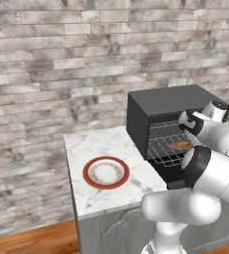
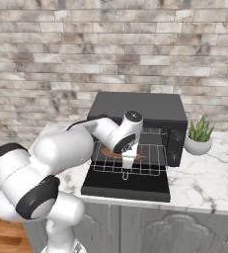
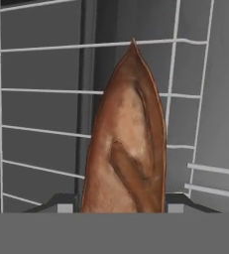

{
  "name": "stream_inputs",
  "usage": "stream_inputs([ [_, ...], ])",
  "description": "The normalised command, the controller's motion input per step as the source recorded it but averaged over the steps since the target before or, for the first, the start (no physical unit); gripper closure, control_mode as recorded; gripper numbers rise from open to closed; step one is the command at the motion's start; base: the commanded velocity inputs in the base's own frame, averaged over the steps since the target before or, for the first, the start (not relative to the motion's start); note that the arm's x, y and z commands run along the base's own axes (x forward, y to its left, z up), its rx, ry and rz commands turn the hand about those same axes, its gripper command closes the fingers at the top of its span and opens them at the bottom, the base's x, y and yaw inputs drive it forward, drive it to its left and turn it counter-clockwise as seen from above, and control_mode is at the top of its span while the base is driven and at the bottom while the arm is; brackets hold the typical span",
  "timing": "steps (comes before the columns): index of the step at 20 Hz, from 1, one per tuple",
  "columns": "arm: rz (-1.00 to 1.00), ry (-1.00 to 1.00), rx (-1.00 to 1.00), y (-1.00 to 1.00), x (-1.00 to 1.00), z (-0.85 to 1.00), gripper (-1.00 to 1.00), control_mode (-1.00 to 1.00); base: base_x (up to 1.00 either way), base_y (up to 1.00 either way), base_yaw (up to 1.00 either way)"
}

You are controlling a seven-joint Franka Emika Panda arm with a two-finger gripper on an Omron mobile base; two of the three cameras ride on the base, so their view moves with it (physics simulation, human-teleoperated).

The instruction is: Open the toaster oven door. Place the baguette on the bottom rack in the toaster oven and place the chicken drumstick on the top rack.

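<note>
The tool (image 3: 121,208) grips the baguette (image 3: 126,149) between its two fingers, jaws partly closed around the loaf, which sits over the bottom rack (image 2: 145,165) inside the oven (image 2: 140,108), above the dropped door (image 2: 125,188). Let go while tilted, it could roll off the rack's front edge onto the door.

Red-rimmed plate (image 1: 106,172) on marble counter (image 1: 98,144); potted plant (image 2: 200,135) on counter, brick wall (image 2: 110,44) behind.

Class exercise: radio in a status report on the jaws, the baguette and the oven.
Gripper jaws shut on baguette. Loaf over pulled-out bottom rack; toaster oven door down. Nothing blocking.
</note>
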Motion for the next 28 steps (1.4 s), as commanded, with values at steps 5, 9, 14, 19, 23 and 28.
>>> stream_inputs([
  [5,0.0,0.0,0.0,0.0,0.05,-0.14,1.0,-1.0,0.0,0.0,0.0],
  [9,0.0,0.0,0.0,0.0,0.04,-0.12,1.0,-1.0,0.0,0.0,0.0],
  [14,0.0,0.0,0.01,0.0,0.0,-0.11,1.0,-1.0,0.0,0.0,0.0],
  [19,0.0,0.0,0.03,0.0,0.01,-0.04,1.0,-1.0,0.0,0.0,0.0],
  [23,0.0,-0.02,0.01,0.0,0.04,0.0,1.0,-1.0,0.0,0.0,0.0],
  [28,0.0,-0.06,0.0,0.0,0.08,0.0,1.0,-1.0,0.0,0.0,0.0],
])
